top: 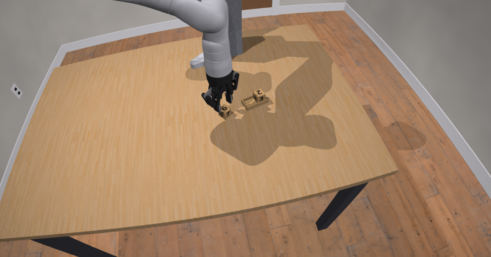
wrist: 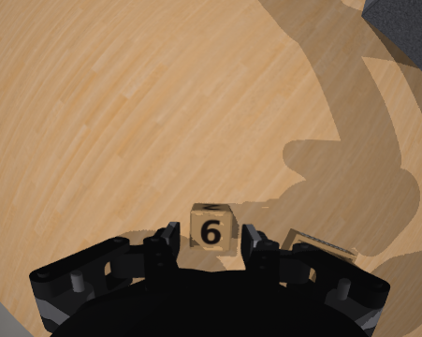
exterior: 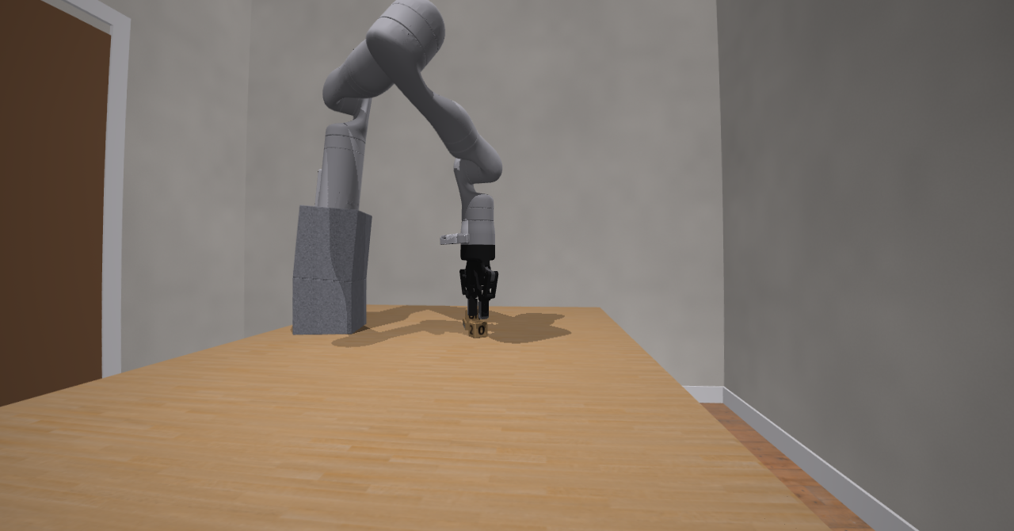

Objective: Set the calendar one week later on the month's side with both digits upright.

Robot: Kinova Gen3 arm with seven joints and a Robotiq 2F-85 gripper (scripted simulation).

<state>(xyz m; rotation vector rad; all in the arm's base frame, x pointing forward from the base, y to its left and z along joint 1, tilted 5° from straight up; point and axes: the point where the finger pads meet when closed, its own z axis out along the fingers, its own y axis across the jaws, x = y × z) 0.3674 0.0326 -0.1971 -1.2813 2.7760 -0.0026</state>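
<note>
A wooden cube (top: 225, 111) stands on the table top, outside the tray, with 6 on its upper face and 7 on its near side. My gripper (top: 222, 105) points straight down over it, fingers half apart on either side. In the wrist view the cube (wrist: 211, 228) sits between the fingertips with a small gap on each side. The tray (top: 254, 102) lies flat just to the right. The second cube (top: 259, 96) stands in its right half, with 2 on top and 3 on the near side. The tray's left half holds nothing.
The arm's grey pedestal (top: 230, 22) stands at the table's back edge, behind the tray. In the exterior view the cube (exterior: 476, 328) shows a 0 and hides the tray behind it. A tray corner (wrist: 319, 245) peeks past the right finger.
</note>
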